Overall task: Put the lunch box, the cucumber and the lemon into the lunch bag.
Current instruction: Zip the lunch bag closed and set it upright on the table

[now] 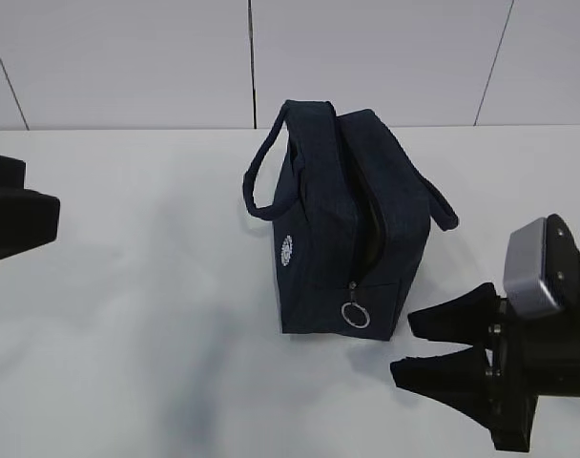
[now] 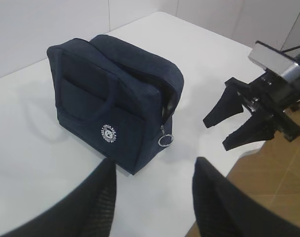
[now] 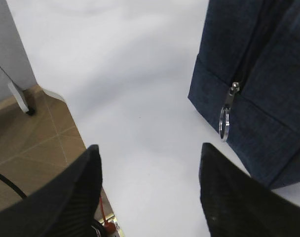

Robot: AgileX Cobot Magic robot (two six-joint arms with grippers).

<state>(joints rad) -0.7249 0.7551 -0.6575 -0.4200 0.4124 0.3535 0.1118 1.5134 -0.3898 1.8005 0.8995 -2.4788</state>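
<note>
I see the boxy dark navy fabric lunch bag [image 1: 342,224] standing upright mid-table on the smooth white table [image 1: 128,315], with my right gripper [image 1: 447,348] just beside its near end, apart from it, black tapered fingers spread and holding nothing. My left gripper [image 2: 152,197] hangs near the bag's logo side, also spread and empty — the exterior view catches only a dark block of that arm at the left edge. The bag's weave looks coarse; two loop handles arch off its sides. The zipper's metal ring pull [image 3: 224,123] hangs at the end panel, clearest from the right wrist. The small round white logo [image 2: 109,133] reads best from the left wrist — the zipper gapes open along the top.
</note>
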